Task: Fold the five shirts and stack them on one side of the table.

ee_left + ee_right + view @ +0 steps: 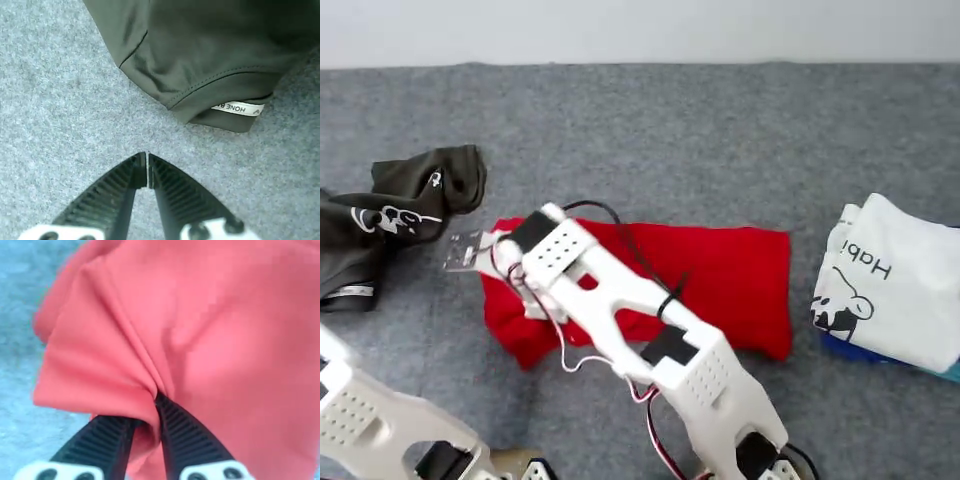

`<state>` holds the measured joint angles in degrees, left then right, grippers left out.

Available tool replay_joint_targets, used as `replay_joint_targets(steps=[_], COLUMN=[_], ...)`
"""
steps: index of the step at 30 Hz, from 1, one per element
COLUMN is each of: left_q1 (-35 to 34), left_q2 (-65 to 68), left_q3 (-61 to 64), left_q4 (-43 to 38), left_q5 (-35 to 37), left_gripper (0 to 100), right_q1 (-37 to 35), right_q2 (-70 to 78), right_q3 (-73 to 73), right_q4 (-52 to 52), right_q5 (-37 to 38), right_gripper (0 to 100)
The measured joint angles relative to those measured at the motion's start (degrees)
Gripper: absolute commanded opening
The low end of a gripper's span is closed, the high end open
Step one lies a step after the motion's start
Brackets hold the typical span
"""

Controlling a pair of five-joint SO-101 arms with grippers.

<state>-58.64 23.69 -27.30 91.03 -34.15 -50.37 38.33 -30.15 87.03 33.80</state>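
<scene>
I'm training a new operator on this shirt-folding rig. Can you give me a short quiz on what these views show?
1. True or false: the right gripper is shut on the red shirt.
2. Pick one. The left gripper is: A) shut on the dark shirt; B) shut with nothing in it, close to the dark shirt; C) wide open.
3. Short answer: what colour is the shirt on top of the folded stack?

Key: 1 true; 2 B; 3 white.
</scene>
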Motion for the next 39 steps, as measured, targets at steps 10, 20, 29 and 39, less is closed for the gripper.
replay_joint_targets(steps=[10,20,29,39], left_q1=[0.0,0.0,0.0,0.0], left_q2=[0.0,0.0,0.0,0.0], left_q3=[0.0,0.0,0.0,0.0], left_q4=[0.0,0.0,0.0,0.1], left_q5=[0.0,0.0,0.0,0.0], left_gripper=[2,2,2,2], right_q1=[3.8,9.9,12.0,12.7], right_q2=[3.8,5.7,6.6,6.0], right_q3=[-7.9,-10.5,-10.5,-15.6], right_q4=[0.2,-0.5,0.4,3.3], right_q5=[0.2,-2.1,-3.1,-3.1], right_gripper=[9.5,9.7,9.5,9.8])
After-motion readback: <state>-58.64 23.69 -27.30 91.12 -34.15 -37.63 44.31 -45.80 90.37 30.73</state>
